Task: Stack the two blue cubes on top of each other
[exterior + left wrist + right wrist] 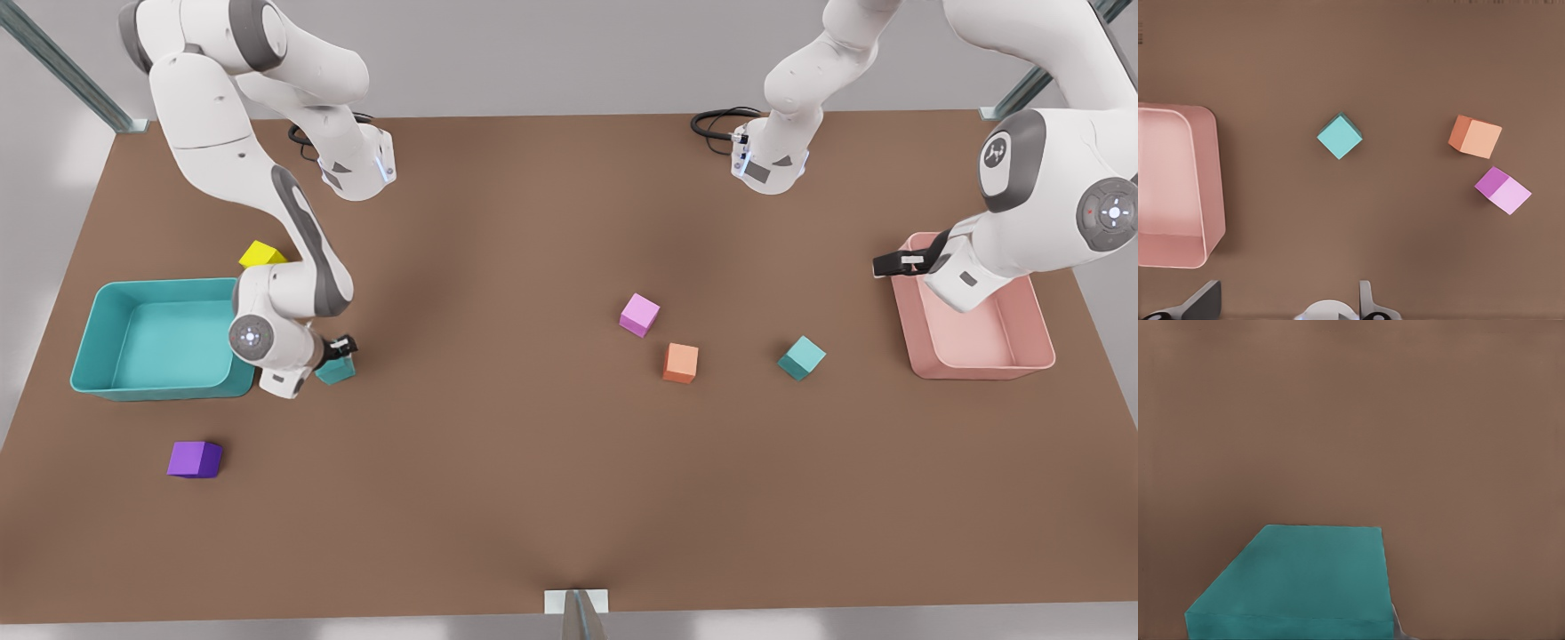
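Right claw (340, 348) at front view's left, beside teal tray (107, 302), over 1st blue cube (335, 370); finger spread: cannot tell; 2nd blue cube (801, 357) far right on tabletop (533, 498), nearer left claw (889, 265), waiting over pink tray (1022, 364), fingers apart.

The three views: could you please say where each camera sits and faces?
Front view: overhead, facing down on the table; both arms show.
Left wrist view: by the pink tray, facing down at one blue cube; the open left end effector shows.
Right wrist view: low at the right end effector, facing the other blue cube.
Shared: front and left wrist views show the orange cube.
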Action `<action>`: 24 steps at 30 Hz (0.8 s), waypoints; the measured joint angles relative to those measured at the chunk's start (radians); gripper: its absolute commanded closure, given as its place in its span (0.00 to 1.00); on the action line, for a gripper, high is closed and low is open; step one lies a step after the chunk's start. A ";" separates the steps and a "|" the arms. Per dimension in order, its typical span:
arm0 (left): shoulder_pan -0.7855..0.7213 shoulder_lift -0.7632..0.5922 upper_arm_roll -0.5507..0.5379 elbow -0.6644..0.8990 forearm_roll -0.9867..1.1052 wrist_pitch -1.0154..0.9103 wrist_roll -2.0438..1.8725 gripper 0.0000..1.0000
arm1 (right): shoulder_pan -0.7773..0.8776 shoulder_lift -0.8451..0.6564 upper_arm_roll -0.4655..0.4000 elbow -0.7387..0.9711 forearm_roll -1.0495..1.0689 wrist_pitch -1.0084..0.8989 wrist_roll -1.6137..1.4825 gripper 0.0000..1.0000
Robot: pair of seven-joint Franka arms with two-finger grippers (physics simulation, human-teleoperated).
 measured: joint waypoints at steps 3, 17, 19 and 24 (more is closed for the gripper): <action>-0.001 0.000 0.001 0.000 0.000 0.000 -0.001 0.00 | 0.038 0.025 0.103 0.150 0.017 -0.023 -0.009 0.51; -0.005 0.008 0.000 -0.009 0.000 0.018 -0.005 0.00 | 0.533 0.633 0.125 1.012 0.080 -0.116 0.327 0.50; -0.014 0.018 -0.003 -0.010 0.000 0.032 -0.006 0.00 | 0.566 0.667 0.125 1.045 0.081 -0.105 0.391 0.50; -0.690 0.052 0.639 -0.033 -0.005 0.068 -0.011 0.00 | 0.592 0.705 0.126 1.078 0.077 -0.081 0.530 0.00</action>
